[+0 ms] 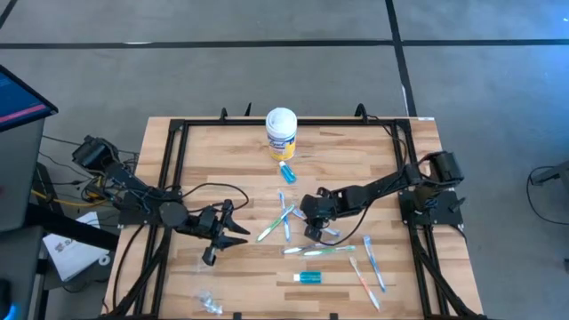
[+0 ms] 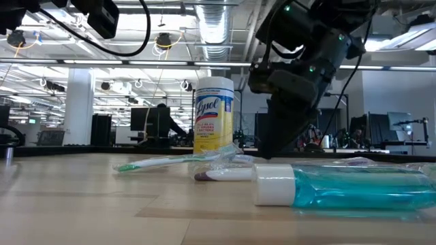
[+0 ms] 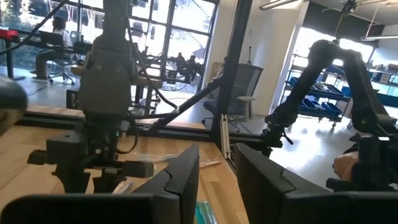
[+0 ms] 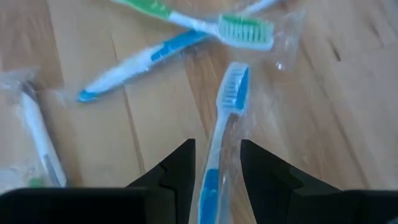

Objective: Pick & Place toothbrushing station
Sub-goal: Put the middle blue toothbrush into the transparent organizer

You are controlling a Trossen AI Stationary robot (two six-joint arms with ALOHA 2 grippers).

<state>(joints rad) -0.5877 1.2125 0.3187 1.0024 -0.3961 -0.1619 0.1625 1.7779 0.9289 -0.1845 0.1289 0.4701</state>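
Right hand (image 1: pixel 313 233): positioned low over the middle of the light wooden slatted desk (image 1: pixel 356 160). The right wrist view shows its two dark fingers (image 4: pixel 177 165) parted narrowly, standing either side of the handle of a slim blue-and-white plastic toothbrush in clear wrapping (image 4: pixel 222 118). Whether the fingers touch the handle cannot be told; the brush lies flat on the desk, not lifted.

Left hand (image 1: pixel 222 233): waits above the left half of the desk, fingers moderately parted with nothing between them.

Location of task items: the toothbrushes lie scattered over the centre and right of the desk. A green-bristled toothbrush (image 4: pixel 239 28) crosses a second blue-and-white toothbrush (image 4: pixel 134 62) just beyond the targeted brush head. A small clear bottle of teal liquid with white cap (image 1: pixel 308 278) lies near the front edge. A white canister of wipes with a yellow label (image 1: pixel 281 133) stands upright at the back.

Handling assessment: the brushes appear light and stiff, though thin, low-lying and likely to roll or skid. The clear wrapper looks slippery and may shift under pressure. Recommended hold is across the mid-handle, near the balance point, so the head does not tip. The bottle looks firm; best taken across the body, gently.
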